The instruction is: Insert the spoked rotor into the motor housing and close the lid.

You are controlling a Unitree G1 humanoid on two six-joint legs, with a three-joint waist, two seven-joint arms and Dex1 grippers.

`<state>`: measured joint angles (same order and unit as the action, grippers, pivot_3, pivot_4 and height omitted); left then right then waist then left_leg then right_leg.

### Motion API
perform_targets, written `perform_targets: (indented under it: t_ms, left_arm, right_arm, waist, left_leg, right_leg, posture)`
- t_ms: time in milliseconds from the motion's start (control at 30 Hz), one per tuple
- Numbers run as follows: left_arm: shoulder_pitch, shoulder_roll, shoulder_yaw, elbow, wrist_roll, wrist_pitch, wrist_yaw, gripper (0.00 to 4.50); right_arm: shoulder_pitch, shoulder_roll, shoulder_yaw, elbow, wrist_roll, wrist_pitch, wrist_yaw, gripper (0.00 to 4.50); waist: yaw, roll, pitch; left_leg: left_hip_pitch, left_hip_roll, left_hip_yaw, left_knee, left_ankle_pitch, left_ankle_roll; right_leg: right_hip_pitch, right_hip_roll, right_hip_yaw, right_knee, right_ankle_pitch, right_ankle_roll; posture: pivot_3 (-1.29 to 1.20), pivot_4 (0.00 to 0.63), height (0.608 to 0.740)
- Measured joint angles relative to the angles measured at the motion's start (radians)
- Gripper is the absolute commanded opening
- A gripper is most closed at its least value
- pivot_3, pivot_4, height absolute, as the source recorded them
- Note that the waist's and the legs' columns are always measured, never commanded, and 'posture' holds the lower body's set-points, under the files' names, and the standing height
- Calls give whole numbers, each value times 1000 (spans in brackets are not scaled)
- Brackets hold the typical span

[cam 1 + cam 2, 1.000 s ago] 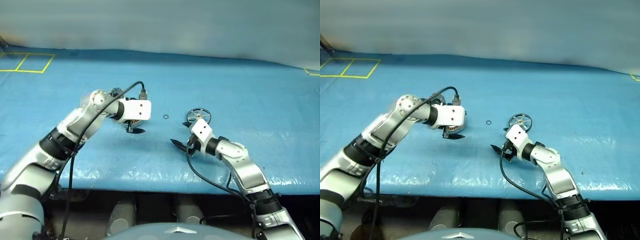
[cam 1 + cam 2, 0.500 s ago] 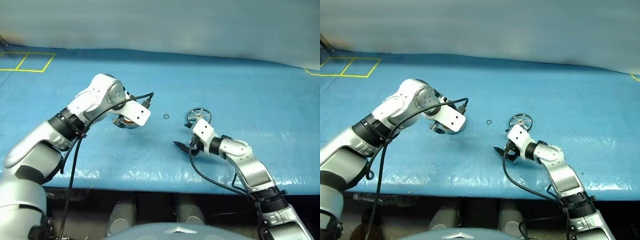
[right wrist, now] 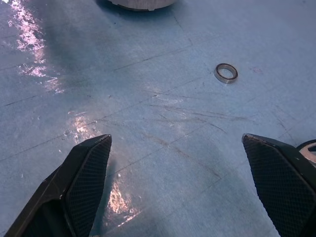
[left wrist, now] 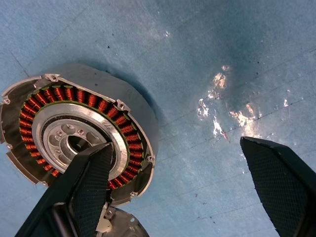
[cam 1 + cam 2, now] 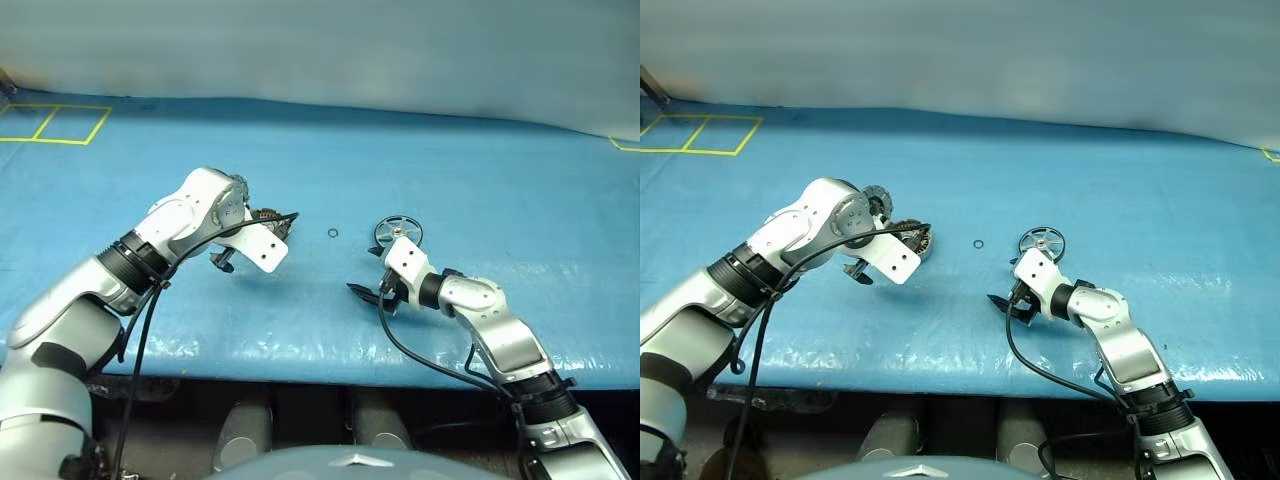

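Blue table (image 5: 480,180); motor housing (image 4: 79,138) under left gripper (image 4: 187,182), fingers spread, holding nothing; spoked rotor (image 5: 398,232) just behind right gripper (image 3: 182,187), fingers spread, empty; small ring (image 3: 225,73) between them.

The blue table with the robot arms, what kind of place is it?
Probably a robot practice bench in a lab. A blue sheet with yellow tape squares covers it, and motor parts lie out: a motor housing, a spoked rotor and a small ring.
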<state>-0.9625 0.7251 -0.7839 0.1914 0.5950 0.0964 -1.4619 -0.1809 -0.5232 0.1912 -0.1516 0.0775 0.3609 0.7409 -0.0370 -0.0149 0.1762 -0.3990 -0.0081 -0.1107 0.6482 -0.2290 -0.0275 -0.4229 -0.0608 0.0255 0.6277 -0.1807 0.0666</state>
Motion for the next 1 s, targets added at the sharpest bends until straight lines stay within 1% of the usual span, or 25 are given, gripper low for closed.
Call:
perform_targets:
  t_ms: [200, 433, 1000]
  left_arm:
    - [0, -29, 15, 38, 32, 1, 3, 4500]
    - [0, -60, 29, 58, 43, 2, 13, 4500]
    - [-6, -55, 63, 58, 54, -5, -8, 4500]
  right_arm:
    - [-2, -4, 8, -15, -1, 16, 4, 4470]
    - [-2, -18, 16, -25, -1, 20, 12, 4470]
    - [-11, -18, 36, -25, -2, 23, 16, 4470]
  waist:
    - [1, 0, 0]
    - [3, 0, 0]
    - [0, 0, 0]
  left_leg:
    - [6, 0, -1, 1, 0, 0]
    - [5, -1, -1, 3, 0, 1]
    - [5, -1, -1, 3, 0, 1]
  right_leg:
    - [6, 0, 0, 0, 0, 0]
    - [7, 0, 0, 0, 0, 1]
    - [7, 0, 0, 0, 0, 1]
  posture:
    - [0, 150, 740]
    - [0, 150, 740]
    - [0, 150, 740]
